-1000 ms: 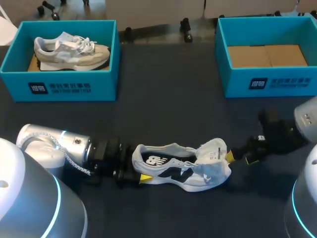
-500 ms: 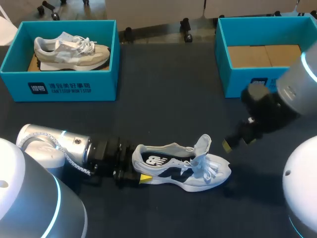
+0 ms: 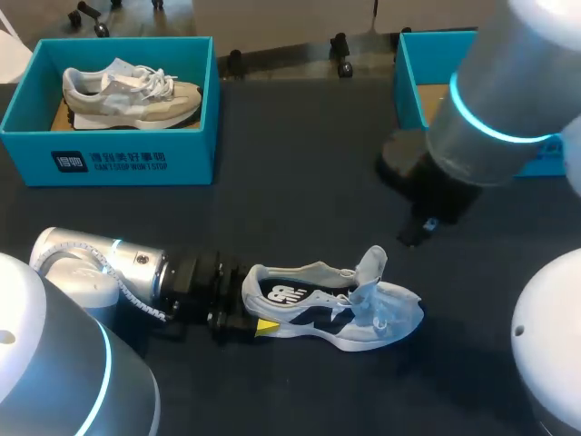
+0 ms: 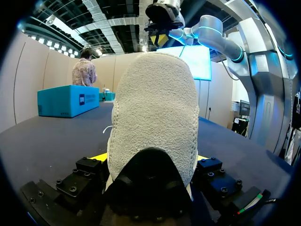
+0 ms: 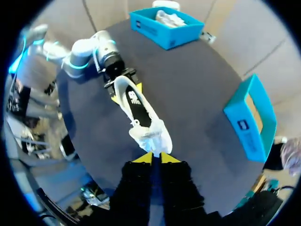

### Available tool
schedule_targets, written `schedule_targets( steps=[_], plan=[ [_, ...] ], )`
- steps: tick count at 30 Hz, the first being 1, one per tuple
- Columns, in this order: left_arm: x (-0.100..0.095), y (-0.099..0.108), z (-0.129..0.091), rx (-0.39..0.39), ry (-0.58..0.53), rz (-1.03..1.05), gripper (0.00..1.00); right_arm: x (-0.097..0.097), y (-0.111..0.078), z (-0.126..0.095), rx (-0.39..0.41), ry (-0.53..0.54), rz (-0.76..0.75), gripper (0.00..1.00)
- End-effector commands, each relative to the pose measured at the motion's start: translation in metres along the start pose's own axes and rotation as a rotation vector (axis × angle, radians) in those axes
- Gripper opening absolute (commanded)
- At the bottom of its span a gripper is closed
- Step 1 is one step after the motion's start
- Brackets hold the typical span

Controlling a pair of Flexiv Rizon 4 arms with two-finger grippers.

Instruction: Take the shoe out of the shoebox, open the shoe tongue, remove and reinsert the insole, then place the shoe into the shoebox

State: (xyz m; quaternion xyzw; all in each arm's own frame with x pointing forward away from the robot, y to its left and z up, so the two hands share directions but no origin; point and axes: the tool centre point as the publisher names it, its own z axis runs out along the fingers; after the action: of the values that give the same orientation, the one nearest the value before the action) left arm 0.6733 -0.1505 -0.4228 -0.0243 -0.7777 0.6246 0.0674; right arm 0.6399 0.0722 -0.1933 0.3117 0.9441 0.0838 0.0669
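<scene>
Found the shoe (image 3: 331, 313) on the counter (image 3: 300, 182), heel clamped in the left gripper (image 3: 257, 314); right gripper (image 5: 156, 158) hung above the toe, fingertips together, empty. Judged light, soft-topped; firmest hold at heel.

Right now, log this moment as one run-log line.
left gripper: shut on shoe heel | right gripper: shut, empty, above toe | tongue: up | shoe: on table

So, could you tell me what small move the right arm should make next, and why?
Probably lower the right gripper into the shoe opening for the insole: the tongue stands up, and the left gripper holds the heel.
</scene>
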Motion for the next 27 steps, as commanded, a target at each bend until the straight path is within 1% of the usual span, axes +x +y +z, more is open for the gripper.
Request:
schedule_targets(
  steps=[1,14,16,17,19,27],
  plan=[
    [0.000,0.000,-0.002,-0.002,0.001,-0.001,0.00,0.003,0.021,0.012,0.165,0.018,-0.260,0.00],
    [0.000,0.000,-0.002,-0.002,0.001,-0.001,0.00,0.003,0.021,0.012,0.165,0.018,-0.260,0.00],
    [0.000,0.000,-0.002,-0.002,0.001,-0.001,0.00,0.007,0.027,0.018,0.190,-0.034,-0.317,0.00],
    [0.000,0.000,-0.002,-0.002,0.001,-0.001,0.00,0.009,0.028,0.020,0.167,-0.050,-0.336,0.00],
    [0.000,0.000,-0.002,-0.002,0.001,-0.001,0.00,0.011,0.032,0.030,0.181,-0.040,-0.350,0.00],
    [0.000,0.000,-0.002,-0.002,0.001,-0.001,0.00,0.023,0.056,0.060,0.180,-0.022,-0.477,0.00]
  ],
)
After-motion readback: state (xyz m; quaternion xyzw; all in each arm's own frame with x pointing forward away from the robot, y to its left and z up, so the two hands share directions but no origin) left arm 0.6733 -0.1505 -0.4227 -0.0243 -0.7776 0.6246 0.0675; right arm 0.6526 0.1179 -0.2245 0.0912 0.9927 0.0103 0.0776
